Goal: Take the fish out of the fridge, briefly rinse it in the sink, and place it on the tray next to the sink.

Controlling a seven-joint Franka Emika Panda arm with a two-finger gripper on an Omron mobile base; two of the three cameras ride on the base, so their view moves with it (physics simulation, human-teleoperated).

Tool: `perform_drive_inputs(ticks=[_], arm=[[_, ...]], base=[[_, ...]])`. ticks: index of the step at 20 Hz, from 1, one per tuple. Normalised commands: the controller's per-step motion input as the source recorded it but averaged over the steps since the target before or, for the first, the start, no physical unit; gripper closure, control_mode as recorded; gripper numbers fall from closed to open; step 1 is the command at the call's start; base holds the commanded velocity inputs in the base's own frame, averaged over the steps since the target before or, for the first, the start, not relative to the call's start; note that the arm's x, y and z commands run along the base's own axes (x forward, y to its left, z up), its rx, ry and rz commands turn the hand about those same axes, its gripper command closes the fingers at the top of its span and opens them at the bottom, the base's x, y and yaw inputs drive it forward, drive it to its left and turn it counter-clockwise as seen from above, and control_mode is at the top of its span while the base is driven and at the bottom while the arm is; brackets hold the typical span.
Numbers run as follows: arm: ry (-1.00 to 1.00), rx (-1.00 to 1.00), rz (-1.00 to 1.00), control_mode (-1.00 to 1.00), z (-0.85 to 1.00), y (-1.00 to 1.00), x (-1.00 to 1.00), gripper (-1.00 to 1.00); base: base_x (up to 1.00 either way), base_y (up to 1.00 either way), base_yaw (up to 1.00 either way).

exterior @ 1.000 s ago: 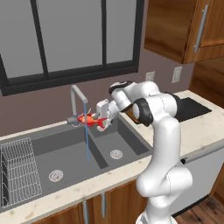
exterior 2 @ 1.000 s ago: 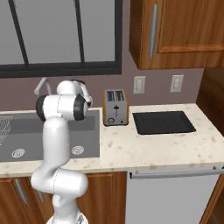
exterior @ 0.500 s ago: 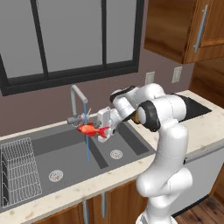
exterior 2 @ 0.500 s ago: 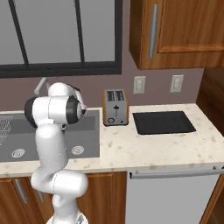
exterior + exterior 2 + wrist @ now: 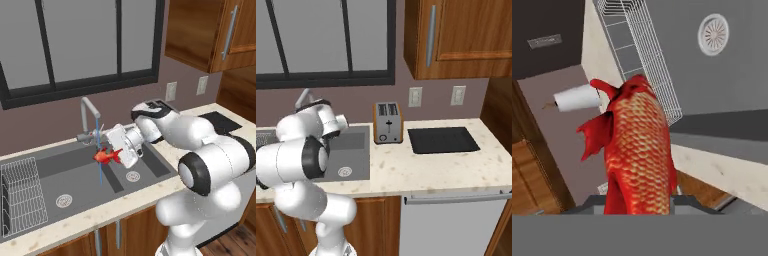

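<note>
Rinsing step: the tool (image 5: 116, 154) is clamped on the fish (image 5: 106, 156) under the faucet (image 5: 89, 116).
We hold the fish above the sink (image 5: 75, 172), in the thin stream over the divider between its basins. To do this well, we judge a short pass suffices, grip unchanged, before carrying it right along the bench (image 5: 431, 167) to the tray (image 5: 442, 140) beyond the toaster (image 5: 387, 123).

White Franka Panda arm with dark joints: rises from the base, bends at a dark elbow, and reaches leftward and forward, forearm roughly level. Wrist turned so the hand points sideways to the robot's left. Two-finger gripper (image 5: 116, 155): jaws closed on the small red-orange scaly fish (image 5: 106, 156), held by its tail end, head pointing away from the hand.
</note>
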Motion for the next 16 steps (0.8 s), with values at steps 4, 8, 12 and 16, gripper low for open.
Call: perform_drive_inputs(ticks=[4,8,12,16], arm=[[0.26,-0.79,-0.44,-1.0,0.04,0.0,-0.24,1.0],[0.32,-0.8,-0.51,-1.0,0.1,0.0,-0.01,1.0],[0.26,-0.87,-0.57,-1.0,0.0,0.0,0.0,1.0],[0.23,-0.87,-0.56,-1.0,0.1,0.0,0.07,1.0]], base=[[0.0,0.0,0.0],[0.0,0.0,0.0],[0.0,0.0,0.0],[0.0,0.0,0.0]])
